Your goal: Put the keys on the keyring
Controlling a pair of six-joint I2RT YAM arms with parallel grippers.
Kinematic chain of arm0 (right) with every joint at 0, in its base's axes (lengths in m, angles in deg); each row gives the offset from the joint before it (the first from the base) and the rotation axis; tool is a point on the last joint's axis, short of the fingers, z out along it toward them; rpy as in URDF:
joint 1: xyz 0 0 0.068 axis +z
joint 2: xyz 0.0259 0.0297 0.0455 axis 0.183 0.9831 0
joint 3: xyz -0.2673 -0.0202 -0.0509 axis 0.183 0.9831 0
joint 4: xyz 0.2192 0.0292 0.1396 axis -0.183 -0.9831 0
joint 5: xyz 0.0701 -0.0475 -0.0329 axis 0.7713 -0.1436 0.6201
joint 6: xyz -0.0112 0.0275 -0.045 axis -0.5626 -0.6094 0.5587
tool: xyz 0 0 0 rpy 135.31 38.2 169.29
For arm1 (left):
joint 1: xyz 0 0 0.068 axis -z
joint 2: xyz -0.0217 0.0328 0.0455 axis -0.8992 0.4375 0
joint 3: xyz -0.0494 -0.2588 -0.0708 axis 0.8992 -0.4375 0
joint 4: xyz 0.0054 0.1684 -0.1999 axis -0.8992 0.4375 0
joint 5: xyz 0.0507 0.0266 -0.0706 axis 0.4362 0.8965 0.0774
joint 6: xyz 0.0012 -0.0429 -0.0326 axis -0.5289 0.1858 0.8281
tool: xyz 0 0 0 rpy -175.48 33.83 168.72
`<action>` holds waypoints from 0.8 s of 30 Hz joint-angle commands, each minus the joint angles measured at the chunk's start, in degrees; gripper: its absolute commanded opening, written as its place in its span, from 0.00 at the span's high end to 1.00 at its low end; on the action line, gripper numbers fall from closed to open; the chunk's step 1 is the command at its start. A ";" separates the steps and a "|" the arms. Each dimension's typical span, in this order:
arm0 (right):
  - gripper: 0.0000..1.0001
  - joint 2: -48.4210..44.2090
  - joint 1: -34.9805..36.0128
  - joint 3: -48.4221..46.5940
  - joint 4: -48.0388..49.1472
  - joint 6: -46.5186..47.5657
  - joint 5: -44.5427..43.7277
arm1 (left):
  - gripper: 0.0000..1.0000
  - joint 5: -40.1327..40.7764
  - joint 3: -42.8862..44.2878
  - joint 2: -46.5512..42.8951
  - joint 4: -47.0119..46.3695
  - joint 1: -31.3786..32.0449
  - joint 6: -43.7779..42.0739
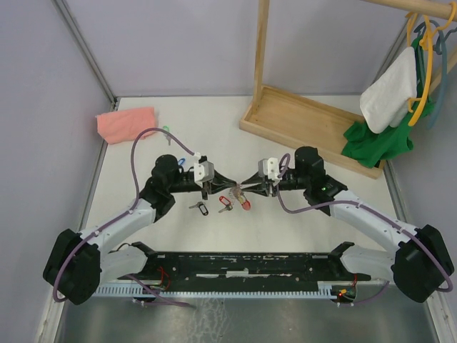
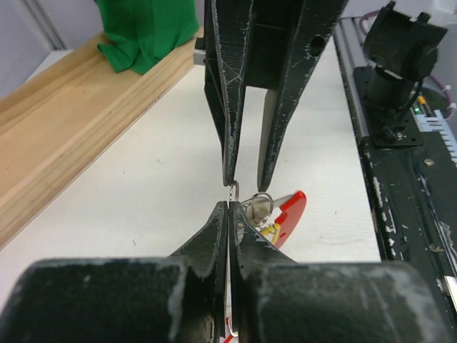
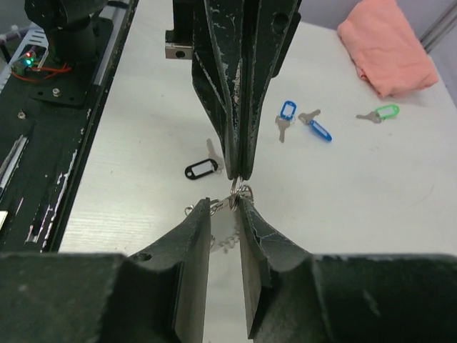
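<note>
My two grippers meet tip to tip above the table's middle. My left gripper (image 1: 228, 184) (image 2: 230, 207) is shut on a thin silver wire ring, with a bit of red showing low between its fingers; a red-tagged key (image 1: 225, 204) lies on the table below it. My right gripper (image 1: 247, 187) (image 3: 225, 204) is slightly open at the keyring's silver loop (image 2: 258, 204). The keyring's red crescent (image 2: 291, 213) (image 1: 245, 202) hangs under it, with a yellow tag (image 2: 270, 230) beside it. A black-tagged key (image 1: 201, 208) (image 3: 201, 170) lies on the table.
Two blue-tagged keys (image 3: 288, 111) (image 3: 318, 131) and a green-tagged key (image 3: 385, 112) lie toward the pink cloth (image 1: 126, 123). A wooden rack base (image 1: 307, 125) with a green cloth (image 1: 378, 139) and a white cloth (image 1: 389, 89) stands at the back right. A black rail (image 1: 243, 264) runs along the near edge.
</note>
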 commanded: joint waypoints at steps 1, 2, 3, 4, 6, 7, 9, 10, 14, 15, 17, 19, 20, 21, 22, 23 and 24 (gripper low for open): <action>0.70 0.96 -0.07 -5.37 -13.95 6.88 -1.03 | 0.97 7.18 5.76 -1.13 17.54 1.68 -9.91; 0.71 1.18 0.00 -5.82 -14.50 7.08 -1.26 | 0.97 7.98 6.61 -1.02 19.46 2.08 -10.75; 0.71 1.38 -0.04 -5.94 -14.55 7.08 -1.48 | 0.97 8.24 7.02 -0.90 20.38 2.40 -11.03; 0.72 1.71 0.02 -6.01 -14.48 7.15 -1.67 | 0.97 8.29 7.04 -0.83 20.39 2.68 -11.15; 0.71 2.40 0.03 -6.02 -14.33 7.03 -1.90 | 0.97 8.50 6.77 -0.43 19.33 3.31 -11.01; 0.70 2.65 0.03 -5.97 -14.28 6.82 -2.09 | 0.97 8.62 6.81 -0.18 19.17 3.56 -10.99; 0.67 2.96 -0.05 -5.89 -13.93 6.28 -2.18 | 0.97 8.65 7.08 0.59 19.04 4.00 -11.19; 0.66 3.14 -0.05 -5.78 -13.60 5.87 -2.30 | 0.97 8.65 7.24 0.98 19.03 4.22 -11.32; 0.64 5.39 0.01 -5.08 -9.86 3.53 -3.02 | 0.97 8.65 7.35 2.29 18.28 4.98 -11.25; 0.64 5.92 0.00 -4.93 -8.66 2.72 -2.92 | 0.97 8.60 7.40 2.43 18.18 5.15 -11.25; 0.65 6.80 -0.04 -4.84 -6.93 1.48 -2.01 | 0.97 8.75 7.49 2.63 18.07 5.42 -11.29; 0.66 7.41 0.04 -4.96 -6.30 0.77 -1.77 | 0.97 8.91 7.53 2.80 18.10 5.58 -11.25; 0.67 7.67 0.07 -5.03 -6.17 0.42 -1.76 | 0.97 8.91 7.60 2.89 18.07 5.70 -11.33; 0.69 7.94 0.09 -5.16 -6.17 0.19 -1.76 | 0.97 8.91 7.66 2.87 18.06 5.79 -11.38; 0.71 8.09 0.06 -5.22 -6.13 -0.03 -1.76 | 0.97 8.91 7.70 3.00 18.06 5.90 -11.34; 0.74 8.23 0.05 -5.23 -6.20 -0.20 -1.80 | 0.97 9.03 7.83 3.04 18.06 6.08 -11.34; 0.76 8.35 0.07 -5.35 -6.37 -0.29 -1.76 | 0.97 9.12 7.88 3.19 18.08 6.15 -11.34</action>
